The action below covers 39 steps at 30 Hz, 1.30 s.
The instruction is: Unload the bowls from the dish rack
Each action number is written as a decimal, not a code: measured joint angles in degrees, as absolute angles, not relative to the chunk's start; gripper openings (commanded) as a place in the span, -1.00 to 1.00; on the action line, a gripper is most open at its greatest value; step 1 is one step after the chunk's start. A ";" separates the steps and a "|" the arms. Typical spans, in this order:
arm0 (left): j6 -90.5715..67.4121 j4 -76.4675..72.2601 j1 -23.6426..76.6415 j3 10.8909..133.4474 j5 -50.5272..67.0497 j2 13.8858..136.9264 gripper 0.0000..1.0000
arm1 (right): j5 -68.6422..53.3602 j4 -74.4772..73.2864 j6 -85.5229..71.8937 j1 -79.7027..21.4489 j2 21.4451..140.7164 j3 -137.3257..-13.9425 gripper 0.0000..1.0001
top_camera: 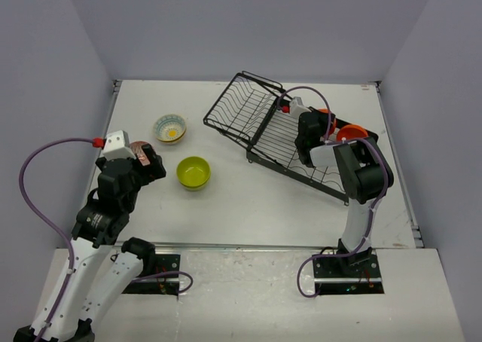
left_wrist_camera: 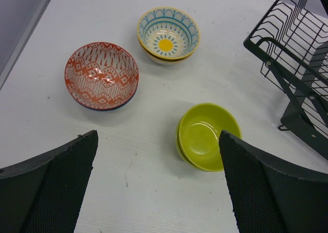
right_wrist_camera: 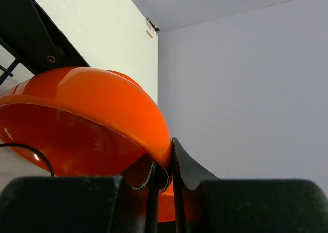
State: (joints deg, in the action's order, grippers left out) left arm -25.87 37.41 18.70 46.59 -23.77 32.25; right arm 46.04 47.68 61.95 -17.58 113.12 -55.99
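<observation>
R claw (right_wrist_camera: 163, 163) pinched on orange bowl (right_wrist_camera: 87, 115) rim at rack (top_camera: 256, 123) right end, mid-right of top view. L claw (left_wrist_camera: 158, 138) wide, empty, above and left of green bowl (left_wrist_camera: 207, 135) on tabletop (top_camera: 248, 199), left. Step: orange bowl pickup. Next: lift clear of bars, carry left w/o snagging.

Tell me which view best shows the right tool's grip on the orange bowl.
Right wrist: the orange bowl fills the lower left of the frame, rim pinched in the right tool. Top external shows only an orange sliver beside the arm. Left wrist misses it.
</observation>
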 measured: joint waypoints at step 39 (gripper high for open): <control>-25.65 37.19 17.61 46.59 -22.92 33.91 1.00 | 54.89 71.00 78.06 -18.22 119.15 -58.87 -1.00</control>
